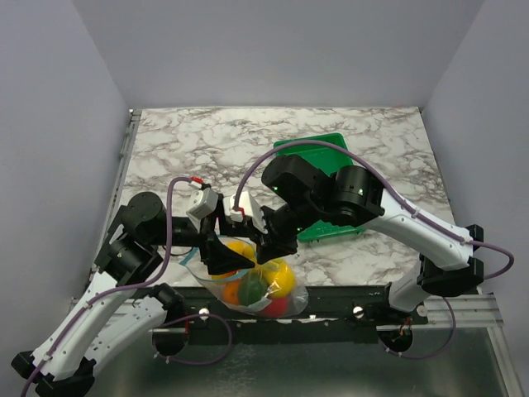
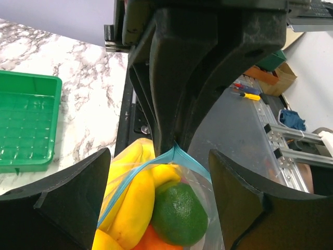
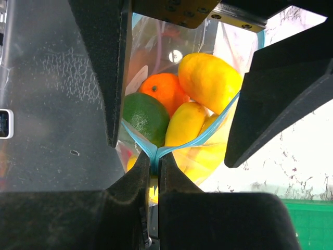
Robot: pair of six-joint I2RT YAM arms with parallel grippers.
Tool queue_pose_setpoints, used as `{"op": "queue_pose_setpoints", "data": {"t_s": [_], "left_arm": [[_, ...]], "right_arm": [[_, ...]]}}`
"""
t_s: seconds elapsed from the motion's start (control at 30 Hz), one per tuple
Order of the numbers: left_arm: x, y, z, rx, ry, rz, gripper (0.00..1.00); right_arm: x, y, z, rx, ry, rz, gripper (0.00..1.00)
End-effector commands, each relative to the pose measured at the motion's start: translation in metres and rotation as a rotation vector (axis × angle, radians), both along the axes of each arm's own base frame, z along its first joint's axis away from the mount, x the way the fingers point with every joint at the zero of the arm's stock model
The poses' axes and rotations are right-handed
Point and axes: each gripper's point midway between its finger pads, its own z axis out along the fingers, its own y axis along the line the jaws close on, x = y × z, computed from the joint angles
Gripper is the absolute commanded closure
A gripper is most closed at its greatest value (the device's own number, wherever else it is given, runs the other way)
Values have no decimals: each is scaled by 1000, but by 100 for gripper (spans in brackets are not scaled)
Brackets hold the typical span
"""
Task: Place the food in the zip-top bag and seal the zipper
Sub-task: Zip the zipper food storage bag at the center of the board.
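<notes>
The clear zip-top bag (image 1: 294,294) is held at the table's near edge, between both grippers. Inside it are a yellow banana (image 2: 130,208), a dark green piece (image 2: 179,213), an orange (image 3: 162,89), a lemon (image 3: 208,78) and a red piece (image 1: 278,307). My right gripper (image 3: 155,156) is shut on one end of the light blue zipper (image 3: 208,136), whose two strips part beyond the pinch, so the mouth stands open. It also shows in the top view (image 1: 269,246). My left gripper (image 2: 158,156) is open, its fingers (image 2: 57,203) straddling the bag's mouth without touching it; it also shows in the top view (image 1: 225,258).
The green tray (image 1: 326,149) lies on the marble table behind the right arm and holds nothing; it also shows in the left wrist view (image 2: 26,120). Below the bag are the metal mounting rail (image 1: 331,313) and the arm bases.
</notes>
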Motion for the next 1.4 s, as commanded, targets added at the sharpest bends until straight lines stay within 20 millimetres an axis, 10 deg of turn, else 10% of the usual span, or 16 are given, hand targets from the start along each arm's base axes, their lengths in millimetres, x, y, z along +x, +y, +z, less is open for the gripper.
{"op": "queue_pose_setpoints", "data": {"t_s": [0.0,0.77,1.37], "left_arm": [[-15,2,-1,0,38,-63,22],[-10,7,-15,82,88,23,40],[6,17,-25,153,63,168,33]], "right_arm": [[0,3,11,23,-7,-22,99],[23,-1,19,17,9,-296,99],[41,25,17,28,111,-528,99]]}}
